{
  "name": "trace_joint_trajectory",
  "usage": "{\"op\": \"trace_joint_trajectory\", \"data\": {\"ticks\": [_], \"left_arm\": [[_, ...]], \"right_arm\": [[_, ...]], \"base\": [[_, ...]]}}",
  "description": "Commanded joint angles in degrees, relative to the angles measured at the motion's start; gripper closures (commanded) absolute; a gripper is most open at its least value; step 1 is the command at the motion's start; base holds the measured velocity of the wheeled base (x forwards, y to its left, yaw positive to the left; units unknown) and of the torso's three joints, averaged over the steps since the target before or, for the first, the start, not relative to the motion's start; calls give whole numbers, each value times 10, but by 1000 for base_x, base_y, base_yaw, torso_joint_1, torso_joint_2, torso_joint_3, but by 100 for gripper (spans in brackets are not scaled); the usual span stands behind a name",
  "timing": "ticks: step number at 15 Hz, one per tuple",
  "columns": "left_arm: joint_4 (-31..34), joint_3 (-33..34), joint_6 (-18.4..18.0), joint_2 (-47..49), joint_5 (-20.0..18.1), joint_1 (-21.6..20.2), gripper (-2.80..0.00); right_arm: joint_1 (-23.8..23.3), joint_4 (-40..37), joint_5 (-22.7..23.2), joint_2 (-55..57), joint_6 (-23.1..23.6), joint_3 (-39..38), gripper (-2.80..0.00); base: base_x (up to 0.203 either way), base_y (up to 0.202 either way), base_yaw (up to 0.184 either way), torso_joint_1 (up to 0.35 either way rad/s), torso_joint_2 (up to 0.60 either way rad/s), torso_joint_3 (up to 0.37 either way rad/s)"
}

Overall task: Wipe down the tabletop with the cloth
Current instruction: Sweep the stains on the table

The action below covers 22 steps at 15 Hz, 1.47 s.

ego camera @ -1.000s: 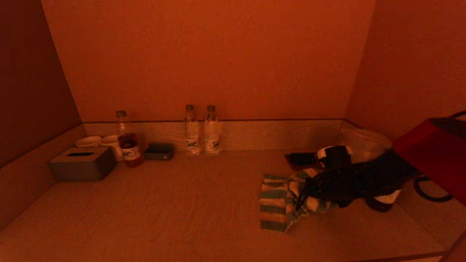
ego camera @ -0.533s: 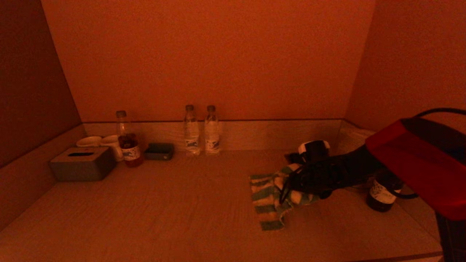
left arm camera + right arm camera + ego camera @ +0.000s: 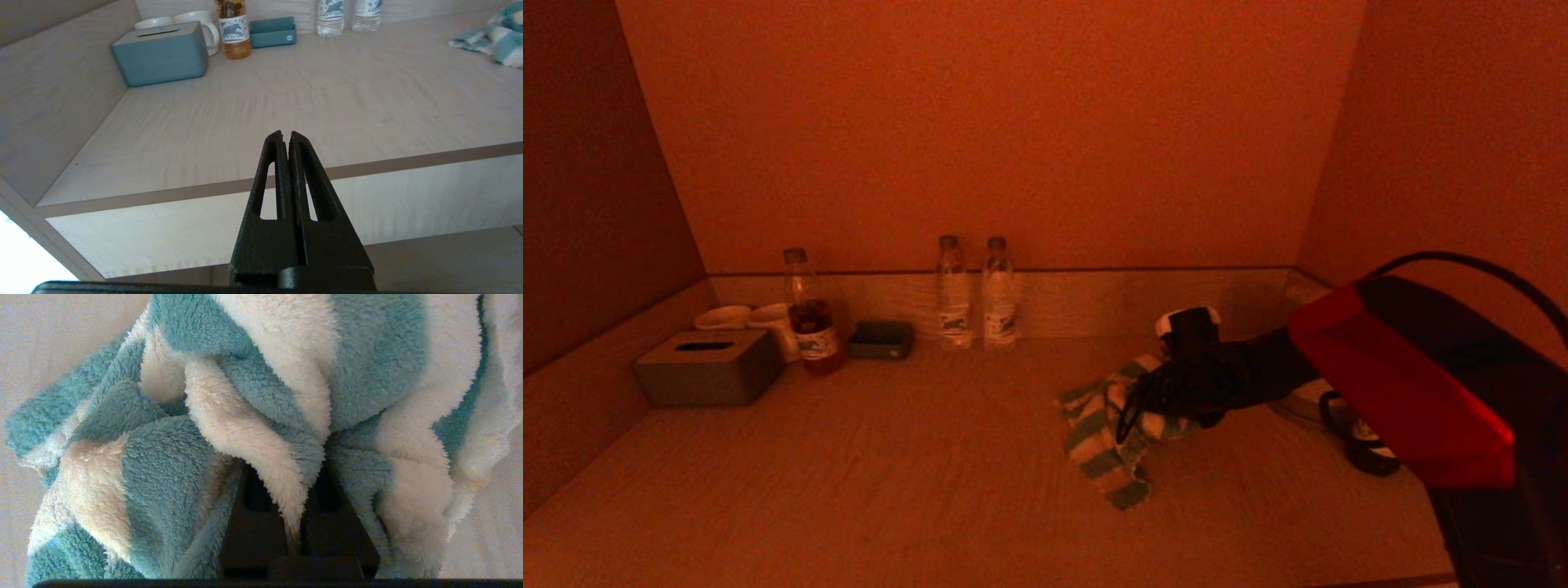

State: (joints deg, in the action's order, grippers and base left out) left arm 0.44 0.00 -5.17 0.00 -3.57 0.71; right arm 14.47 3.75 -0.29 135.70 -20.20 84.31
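Note:
A fluffy teal-and-white striped cloth [image 3: 1104,433] lies bunched on the light wooden tabletop [image 3: 890,474], right of centre. My right gripper [image 3: 1147,408] is shut on the cloth and presses it on the table; in the right wrist view the cloth [image 3: 253,396] wraps over the jaws and hides the fingertips. The cloth's edge shows in the left wrist view [image 3: 496,38]. My left gripper [image 3: 285,136] is shut and empty, held before the table's front edge, out of the head view.
At the back left stand a grey tissue box [image 3: 707,367], two white cups [image 3: 747,318], a tea bottle [image 3: 809,314] and a small dark tray [image 3: 880,339]. Two water bottles [image 3: 974,292] stand at the back centre. A dark bottle [image 3: 1364,441] sits beside my right arm.
My right gripper has dragged the cloth to the left and a little toward the back across the tabletop. The cloth has bunched up more. The left arm has not moved.

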Motion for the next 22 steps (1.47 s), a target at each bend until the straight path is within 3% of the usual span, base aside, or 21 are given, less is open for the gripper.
{"op": "trace_joint_trajectory", "data": {"ticks": [1, 7, 10, 13, 18, 22], "left_arm": [[0, 0, 0, 0, 0, 0, 0], [0, 0, 0, 0, 0, 1, 0], [0, 0, 0, 0, 0, 1, 0], [0, 0, 0, 0, 0, 1, 0], [0, 0, 0, 0, 0, 1, 0], [0, 0, 0, 0, 0, 1, 0]], "right_arm": [[10, -16, -2, 39, -1, 48, 0], [43, -54, -25, 77, 8, 111, 0], [72, -106, -38, 103, 22, 221, 0], [98, -120, -45, 110, 24, 254, 0], [151, -97, -48, 115, 60, 262, 0], [178, -96, -48, 116, 61, 261, 0]], "base": [[0, 0, 0, 0, 0, 0], [0, 0, 0, 0, 0, 0], [0, 0, 0, 0, 0, 0], [0, 0, 0, 0, 0, 0], [0, 0, 0, 0, 0, 0], [0, 0, 0, 0, 0, 0]]}}
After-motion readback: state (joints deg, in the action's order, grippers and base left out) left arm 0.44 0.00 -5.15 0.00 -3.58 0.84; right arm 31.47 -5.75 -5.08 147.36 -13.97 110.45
